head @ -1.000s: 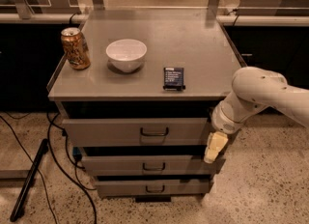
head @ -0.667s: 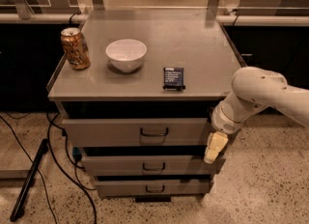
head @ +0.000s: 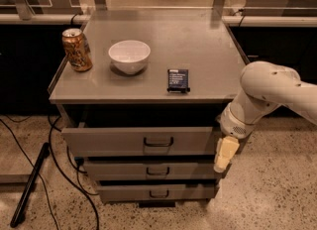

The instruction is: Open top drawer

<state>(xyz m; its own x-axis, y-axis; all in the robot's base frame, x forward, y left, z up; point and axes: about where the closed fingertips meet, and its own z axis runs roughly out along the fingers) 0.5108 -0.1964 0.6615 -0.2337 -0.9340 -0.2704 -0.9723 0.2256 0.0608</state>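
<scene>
Grey metal fills most of my view: a cabinet [head: 198,45] with three drawer fronts stacked under its flat top. From my seat, the top drawer [head: 114,141] sits directly below that top, the widest and tallest of the three, and its front stands forward of the middle drawer [head: 124,170] and bottom drawer [head: 124,193]. A dark gap shows above its upper edge. Its dark loop handle [head: 158,143] is at the centre of the front, with nothing on it.

My white arm [head: 267,92] comes in from the right, and the cream gripper [head: 221,163] hangs pointing down, just beside the right end of the top drawer's front and well apart from the handle. I cannot tell whether it is clenched or released, and I see nothing held in it.

On the cabinet top stand an orange can [head: 77,49] at the left edge, a white bowl [head: 129,55] near it, and a small dark packet [head: 178,80] toward the front. Black cables [head: 52,167] trail over the speckled floor [head: 277,194] at the left.
</scene>
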